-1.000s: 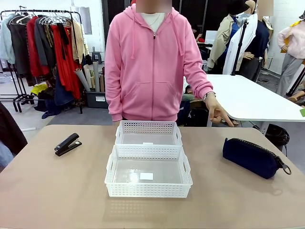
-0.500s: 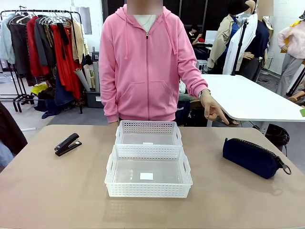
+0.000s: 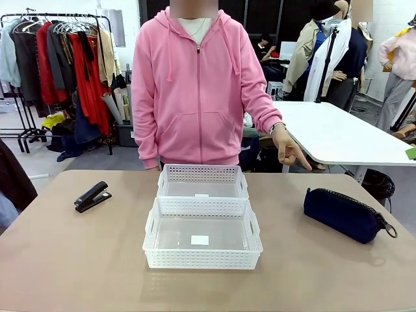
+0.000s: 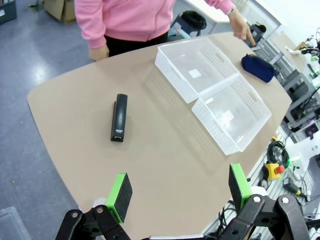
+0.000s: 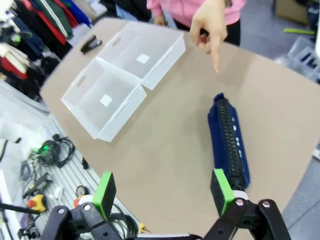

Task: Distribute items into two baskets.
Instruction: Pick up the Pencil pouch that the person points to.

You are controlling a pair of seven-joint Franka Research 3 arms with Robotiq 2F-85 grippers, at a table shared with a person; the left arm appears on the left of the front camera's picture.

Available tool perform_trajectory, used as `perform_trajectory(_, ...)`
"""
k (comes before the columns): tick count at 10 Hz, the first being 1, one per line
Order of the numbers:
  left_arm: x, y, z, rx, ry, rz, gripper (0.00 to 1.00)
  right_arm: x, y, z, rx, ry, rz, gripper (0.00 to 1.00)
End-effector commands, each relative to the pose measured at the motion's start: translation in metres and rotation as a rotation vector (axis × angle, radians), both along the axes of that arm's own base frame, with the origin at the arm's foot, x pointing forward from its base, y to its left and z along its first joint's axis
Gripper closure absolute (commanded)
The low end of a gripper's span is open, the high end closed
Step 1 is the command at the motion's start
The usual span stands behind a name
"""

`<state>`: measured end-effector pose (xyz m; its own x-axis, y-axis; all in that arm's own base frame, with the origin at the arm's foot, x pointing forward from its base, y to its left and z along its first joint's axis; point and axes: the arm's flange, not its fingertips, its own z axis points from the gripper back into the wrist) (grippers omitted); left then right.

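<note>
Two empty white lattice baskets stand end to end mid-table: one [image 3: 202, 242] near me, the other toward the person. A black stapler [image 3: 92, 196] lies on the table's left side, also under my left wrist [image 4: 119, 118]. The navy zippered pouch [image 3: 345, 214] lies on the right, seen from my right wrist [image 5: 229, 142]. The person's hand [image 3: 289, 150] points a finger down toward the pouch [image 4: 257, 67]. My left gripper [image 4: 178, 192] hangs open high over the table. Open too, my right gripper [image 5: 162, 194] hovers above the table near the pouch.
A person in a pink hoodie [image 3: 198, 91] stands at the far edge behind the baskets. A white table [image 3: 338, 133] and a clothes rack [image 3: 62, 65] sit beyond. Bare tan tabletop [image 3: 78, 260] lies around the baskets.
The person's pointing hand has drawn back and up a little from the table's far right edge. Baskets, stapler and pouch have not moved.
</note>
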<state>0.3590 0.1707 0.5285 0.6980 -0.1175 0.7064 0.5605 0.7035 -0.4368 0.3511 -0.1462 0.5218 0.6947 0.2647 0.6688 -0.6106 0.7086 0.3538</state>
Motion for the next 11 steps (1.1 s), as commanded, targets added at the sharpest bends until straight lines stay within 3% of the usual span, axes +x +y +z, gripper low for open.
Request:
perform_trajectory(1, 0.0, 0.001, 0.0, -0.017, -0.013, -0.006, 0.0, 0.029, 0.016, 0.0, -0.088, -0.017, 0.034, 0.0)
perform_trajectory(5, 0.0, 0.001, 0.0, -0.017, -0.013, -0.006, 0.0, 0.06, 0.052, -0.013, -0.372, 0.03, 0.102, 0.0)
perform_trajectory(8, 0.0, 0.001, 0.0, -0.017, -0.013, -0.006, 0.0, 0.081, 0.077, -0.028, -0.641, 0.019, 0.077, 0.0)
perform_trajectory(11, 0.0, 0.001, 0.0, -0.017, -0.013, -0.006, 0.0, 0.108, 0.09, -0.047, -0.757, 0.064, 0.16, 0.0)
